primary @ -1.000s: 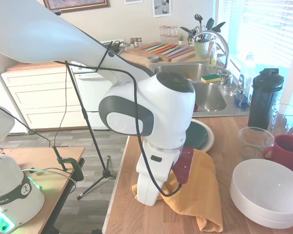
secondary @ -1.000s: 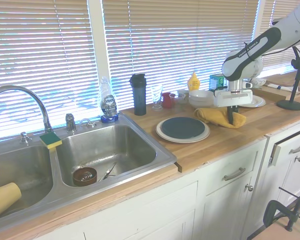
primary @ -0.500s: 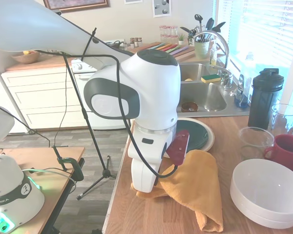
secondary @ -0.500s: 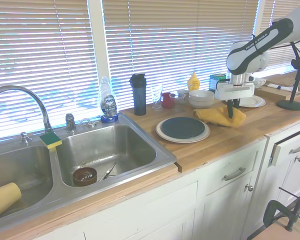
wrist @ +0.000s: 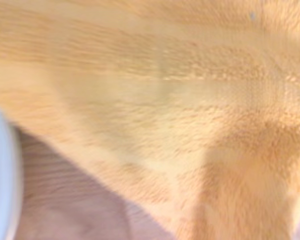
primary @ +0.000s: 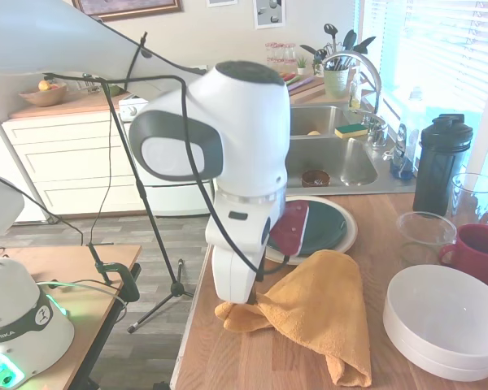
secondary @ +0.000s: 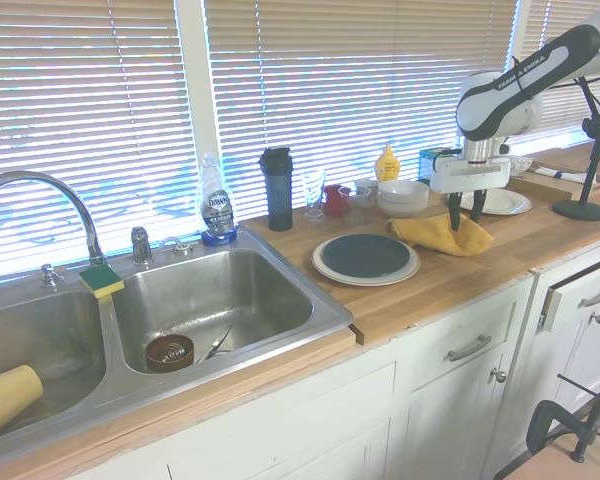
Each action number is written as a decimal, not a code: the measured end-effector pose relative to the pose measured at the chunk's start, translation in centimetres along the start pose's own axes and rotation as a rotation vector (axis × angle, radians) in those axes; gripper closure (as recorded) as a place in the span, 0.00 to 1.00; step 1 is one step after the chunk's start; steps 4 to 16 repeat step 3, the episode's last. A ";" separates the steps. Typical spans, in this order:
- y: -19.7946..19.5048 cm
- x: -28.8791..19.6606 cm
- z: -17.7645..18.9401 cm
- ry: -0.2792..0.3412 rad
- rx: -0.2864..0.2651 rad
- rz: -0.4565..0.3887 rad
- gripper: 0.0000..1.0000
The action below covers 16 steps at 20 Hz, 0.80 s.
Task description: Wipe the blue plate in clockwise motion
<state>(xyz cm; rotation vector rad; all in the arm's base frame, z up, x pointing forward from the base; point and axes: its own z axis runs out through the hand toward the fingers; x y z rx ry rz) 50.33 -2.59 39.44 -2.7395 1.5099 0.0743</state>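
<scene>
The blue plate point(primary: 327, 227) point(secondary: 365, 254) lies on a larger cream plate point(primary: 352, 236) point(secondary: 325, 270) on the wooden counter, with nothing on it. A mustard-yellow cloth point(primary: 329, 313) point(secondary: 430, 233) lies bunched on the counter beside the plates, on the side away from the sink. My gripper point(primary: 242, 301) point(secondary: 463, 218) points straight down over the cloth's end farthest from the plate and appears partly open. The cloth point(wrist: 165, 100) fills the blurred wrist view. The gripper is a short way from the plate and does not touch it.
Stacked white bowls point(primary: 447, 321) point(secondary: 403, 195), a red mug point(primary: 480, 252), a clear glass point(primary: 423, 236) and a black shaker bottle point(primary: 441, 162) stand toward the window. The steel sink point(secondary: 210, 300) lies beyond the plates. The counter's front edge point(primary: 197, 309) runs close beside the gripper.
The arm has risen and drawn slightly toward the counter's front edge. The cloth's end under the gripper has stayed on the counter. The plates have not moved.
</scene>
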 end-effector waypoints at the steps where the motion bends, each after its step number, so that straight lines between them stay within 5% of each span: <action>1: 0.1 -0.3 -0.8 0.005 0.009 -0.003 0.00; 16: 0.5 -0.7 -2.1 0.012 0.022 -0.005 0.00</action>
